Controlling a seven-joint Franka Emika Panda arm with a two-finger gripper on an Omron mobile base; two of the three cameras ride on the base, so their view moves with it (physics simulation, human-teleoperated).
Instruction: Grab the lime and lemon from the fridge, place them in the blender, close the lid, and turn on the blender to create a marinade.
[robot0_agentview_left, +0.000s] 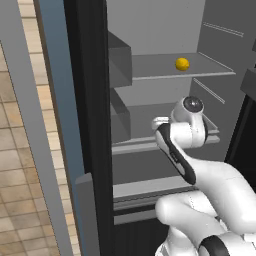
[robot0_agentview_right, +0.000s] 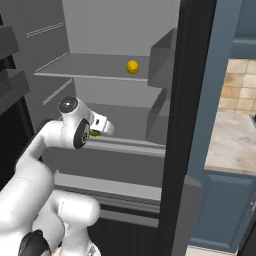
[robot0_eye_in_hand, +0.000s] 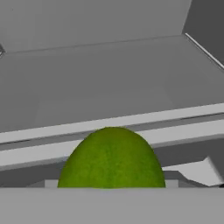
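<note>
Lime (robot0_eye_in_hand: 111, 159) sits right at my gripper (robot0_agentview_right: 102, 127), large and close in the hand view, with a green sliver visible at the hand in the right base view; my fingers appear pinched on it, though the tips themselves are hidden. Hand is just in front of the middle shelf's front edge. Lemon (robot0_agentview_left: 182, 64) rests alone on the upper shelf (robot0_agentview_left: 165, 75), well apart from the hand.
</note>
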